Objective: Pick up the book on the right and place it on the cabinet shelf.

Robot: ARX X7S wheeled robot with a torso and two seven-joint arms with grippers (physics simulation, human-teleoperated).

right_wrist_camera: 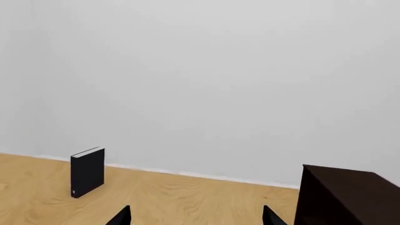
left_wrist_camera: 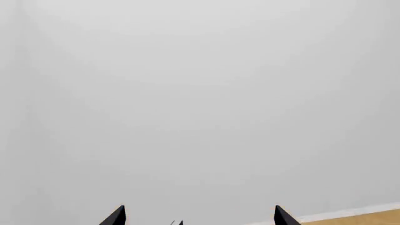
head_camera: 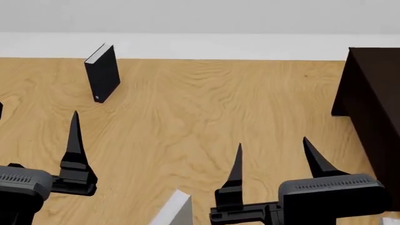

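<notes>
A: What is nearest to the robot?

B: In the head view, the right gripper [head_camera: 272, 150] is spread wide and holds nothing. The left gripper [head_camera: 75, 140] shows one finger only, so I cannot tell its state. Low between them, a pale grey corner [head_camera: 175, 211] shows, maybe one of the grey books.

A: And the book on the right?

B: I cannot identify it surely; only a grey bit [head_camera: 392, 220] sits at the bottom right edge.

A: Farther away?

B: The wooden surface [head_camera: 206, 108], the dark cabinet shelf [head_camera: 372, 93] at right, and a black book [head_camera: 103, 72] standing upright far left.

A: Which step is this?

B: I judge the approach, nothing grasped yet. Next, the right gripper should lower toward the book.
</notes>
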